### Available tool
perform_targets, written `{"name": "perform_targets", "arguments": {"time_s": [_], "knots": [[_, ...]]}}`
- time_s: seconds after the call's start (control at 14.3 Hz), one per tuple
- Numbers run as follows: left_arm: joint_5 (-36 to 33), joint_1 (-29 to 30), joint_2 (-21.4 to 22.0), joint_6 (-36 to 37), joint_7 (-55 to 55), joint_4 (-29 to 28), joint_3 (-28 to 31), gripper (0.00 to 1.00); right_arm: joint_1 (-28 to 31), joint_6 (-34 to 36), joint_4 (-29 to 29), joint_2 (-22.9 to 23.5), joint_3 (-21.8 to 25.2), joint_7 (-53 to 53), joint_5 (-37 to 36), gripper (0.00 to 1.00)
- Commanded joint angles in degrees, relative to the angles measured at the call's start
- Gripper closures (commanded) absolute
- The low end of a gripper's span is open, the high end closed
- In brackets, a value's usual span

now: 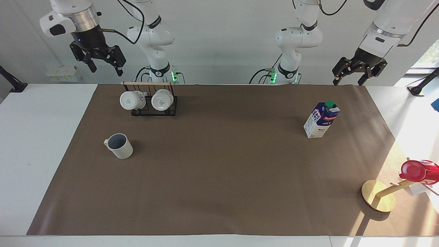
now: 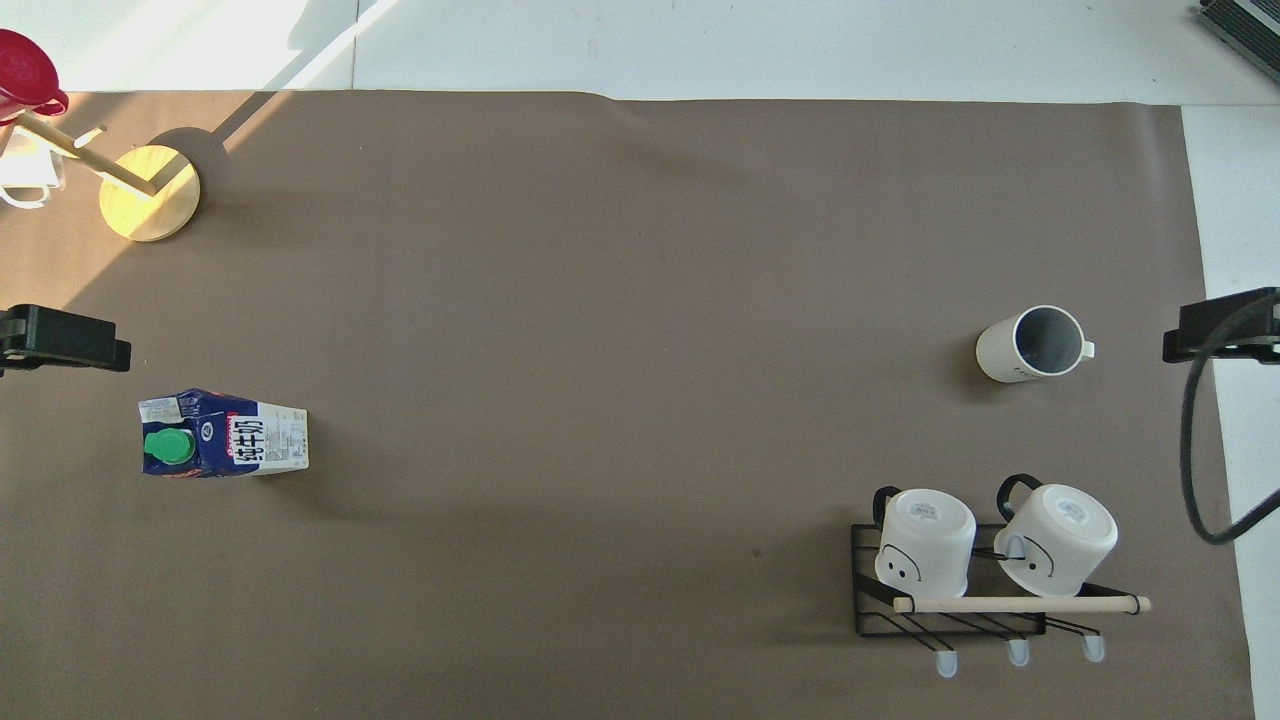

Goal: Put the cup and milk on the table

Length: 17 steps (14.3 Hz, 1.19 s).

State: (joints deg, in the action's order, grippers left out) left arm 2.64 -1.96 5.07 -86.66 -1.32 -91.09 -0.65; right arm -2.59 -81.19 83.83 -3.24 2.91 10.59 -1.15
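The cup (image 1: 119, 145) stands upright on the brown-sheeted surface (image 1: 223, 178) toward the right arm's end, farther from the robots than the mug rack (image 1: 149, 100). The milk (image 1: 321, 119) stands toward the left arm's end. Both grippers, right (image 1: 101, 63) and left (image 1: 356, 72), hang raised with fingers spread, holding nothing.

Both arms wait, held up high at the robots' edge of the bench. The right tool (image 1: 102, 64) hangs over the corner at the right arm's end, its two fingers spread apart and holding nothing. The left tool (image 1: 356, 74) hangs over the corner at the left arm's end, fingers apart too, pointing down.
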Motion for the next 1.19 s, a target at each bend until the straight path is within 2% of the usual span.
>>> {"name": "perform_targets", "arguments": {"time_s": [0.0,1.12], "knots": [[0.00,-0.07,0.03,1.40,-0.35,1.01,0.12,0.00,0.66,-0.55,0.81,-0.72,0.08,-1.18,0.80,0.00],[0.00,-0.07,0.03,1.40,-0.35,1.01,0.12,0.00,0.57,-2.13,0.98,-0.72,-0.45,-1.27,0.80,0.00]]}}
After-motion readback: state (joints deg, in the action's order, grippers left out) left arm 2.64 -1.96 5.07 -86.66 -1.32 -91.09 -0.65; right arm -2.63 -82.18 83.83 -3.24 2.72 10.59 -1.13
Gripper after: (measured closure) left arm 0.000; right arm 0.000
